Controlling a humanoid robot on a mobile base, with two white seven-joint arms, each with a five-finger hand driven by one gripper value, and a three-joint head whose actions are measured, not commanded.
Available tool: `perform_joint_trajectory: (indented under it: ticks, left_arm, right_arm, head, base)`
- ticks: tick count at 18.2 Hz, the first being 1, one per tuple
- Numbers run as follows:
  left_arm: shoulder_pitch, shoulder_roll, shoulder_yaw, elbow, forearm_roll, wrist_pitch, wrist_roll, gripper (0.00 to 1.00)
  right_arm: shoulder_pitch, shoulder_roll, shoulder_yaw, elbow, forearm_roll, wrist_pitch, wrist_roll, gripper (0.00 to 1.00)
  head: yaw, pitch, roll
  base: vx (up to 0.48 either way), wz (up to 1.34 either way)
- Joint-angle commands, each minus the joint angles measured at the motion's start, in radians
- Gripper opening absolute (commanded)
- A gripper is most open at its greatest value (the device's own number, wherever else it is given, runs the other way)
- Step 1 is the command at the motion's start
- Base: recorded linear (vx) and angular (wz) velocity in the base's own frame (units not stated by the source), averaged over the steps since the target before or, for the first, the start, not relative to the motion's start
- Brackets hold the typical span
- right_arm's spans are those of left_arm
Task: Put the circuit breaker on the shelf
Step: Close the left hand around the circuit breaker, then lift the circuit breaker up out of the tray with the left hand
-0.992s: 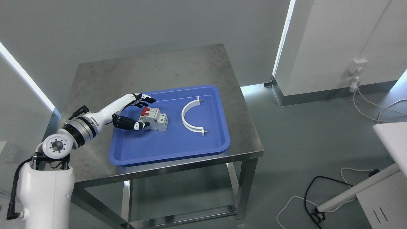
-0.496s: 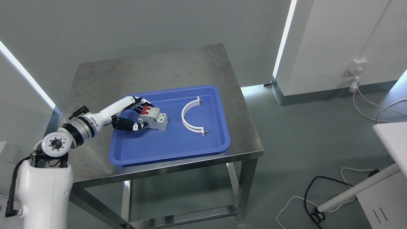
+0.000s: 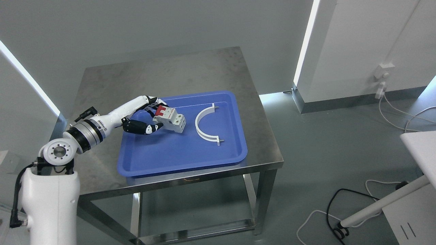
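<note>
Circuit breaker (image 3: 169, 118), lying flat in the blue tray (image 3: 184, 153) half a second ago, is now tilting clear of the tray floor, the left hand (image 3: 147, 117) clasping it between fingers and thumb, so the carry toward an unseen shelf is beginning.

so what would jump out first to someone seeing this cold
The bright blue tray in the middle of the steel table draws the eye first. At its left end the left hand grips a white breaker with red switches, tilted above the tray floor. To the right of it a white curved bracket lies flat in the tray.
</note>
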Motion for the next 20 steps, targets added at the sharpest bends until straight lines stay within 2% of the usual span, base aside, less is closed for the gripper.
perform_joint_trajectory:
  ticks: [1, 4, 6, 7, 10, 12, 16, 20]
  left_arm:
    - [-0.065, -0.202, 0.233, -0.038, 0.194, -0.012, 0.087, 0.05]
    - [-0.003, -0.202, 0.236, -0.055, 0.247, -0.046, 0.422, 0.12]
    - [0.071, -0.202, 0.227, -0.114, 0.247, -0.043, 0.680, 0.16]
    - [0.115, -0.202, 0.216, -0.148, 0.248, -0.047, 0.743, 0.15]
    - [0.282, -0.202, 0.166, -0.277, 0.254, -0.076, 0.750, 0.15]
    - [0.359, -0.202, 0.123, -0.311, 0.259, -0.128, 0.735, 0.14]
    - [0.387, -0.202, 0.110, -0.311, 0.259, -0.188, 0.534, 0.14]
    - [0.387, -0.202, 0.109, -0.311, 0.267, -0.201, 0.500, 0.14]
  right_arm:
    - [0.017, -0.017, 0.000, 0.000, 0.000, -0.028, -0.001, 1.00]
    - [0.017, -0.017, 0.000, 0.000, 0.000, -0.028, -0.001, 1.00]
    - [0.017, -0.017, 0.000, -0.001, 0.000, -0.028, -0.001, 1.00]
    - [0.017, -0.017, 0.000, 0.000, -0.001, -0.028, -0.001, 1.00]
    - [0.017, -0.017, 0.000, 0.000, 0.000, -0.028, -0.001, 1.00]
    - [0.017, -0.017, 0.000, 0.000, 0.000, -0.028, -0.001, 1.00]
    - [0.017, -0.017, 0.000, -0.001, 0.000, -0.028, -0.001, 1.00]
    - [0.017, -0.017, 0.000, 0.000, -0.001, -0.028, -0.001, 1.00]
  head:
    - [0.0000, 0.000, 0.000]
    - [0.0000, 0.000, 0.000]
    - [0.0000, 0.000, 0.000]
    - [0.0000, 0.000, 0.000]
    - [0.0000, 0.000, 0.000]
    - [0.0000, 0.000, 0.000]
    - [0.0000, 0.000, 0.000]
    - [0.0000, 0.000, 0.000]
  base:
    - [-0.001, 0.02]
    - [0.000, -0.03]
    - [0.000, -0.01]
    - [0.000, 0.00]
    - [0.001, 0.01]
    - [0.000, 0.00]
    - [0.000, 0.00]
    - [0.000, 0.00]
